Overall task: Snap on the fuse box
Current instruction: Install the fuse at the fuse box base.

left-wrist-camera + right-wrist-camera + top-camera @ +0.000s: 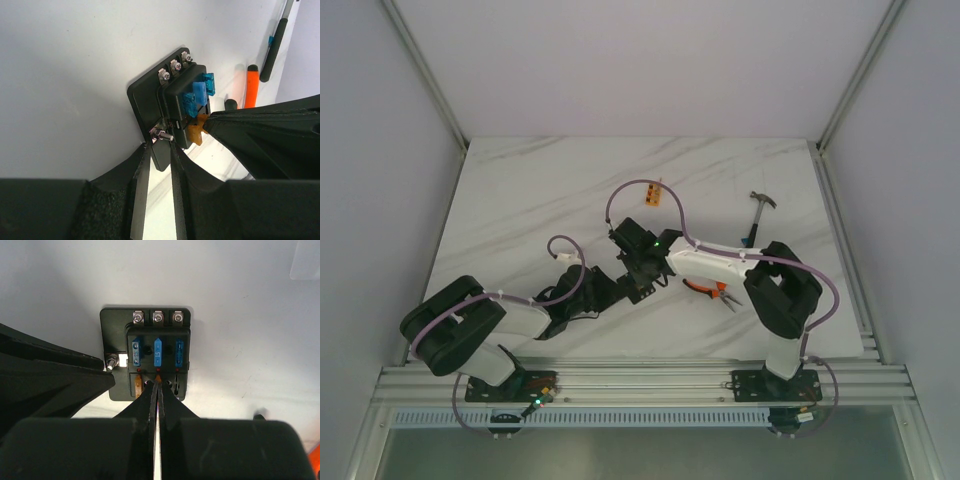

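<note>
Fuse box (146,340) flat, fuses (157,352) upward

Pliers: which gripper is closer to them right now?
Right. The right gripper touches the fuse box on the side toward the pliers; the left gripper clamps the box's opposite edge, farther off.

White marble-veined table (520,200) stands between plain pale walls (620,60), framed by aluminium rails (640,380).

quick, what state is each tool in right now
left tool: closed on the edge of the fuse box
right tool: shut, tips touching the fuse box
</note>
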Controlling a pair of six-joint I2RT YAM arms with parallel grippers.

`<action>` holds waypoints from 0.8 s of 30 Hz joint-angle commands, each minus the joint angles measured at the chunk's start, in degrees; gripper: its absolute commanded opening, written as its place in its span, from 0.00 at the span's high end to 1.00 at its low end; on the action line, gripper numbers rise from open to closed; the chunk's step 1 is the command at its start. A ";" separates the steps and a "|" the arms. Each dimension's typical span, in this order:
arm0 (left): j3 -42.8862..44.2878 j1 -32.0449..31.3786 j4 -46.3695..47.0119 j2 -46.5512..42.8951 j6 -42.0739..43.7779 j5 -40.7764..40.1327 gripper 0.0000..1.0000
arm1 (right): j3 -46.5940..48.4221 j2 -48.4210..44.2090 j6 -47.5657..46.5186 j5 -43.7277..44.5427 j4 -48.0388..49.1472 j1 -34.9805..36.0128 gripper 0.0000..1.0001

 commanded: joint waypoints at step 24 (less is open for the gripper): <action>0.99 -0.31 -4.72 -2.16 2.05 -0.95 0.66 | -2.02 -6.03 2.06 1.21 -4.37 1.58 0.81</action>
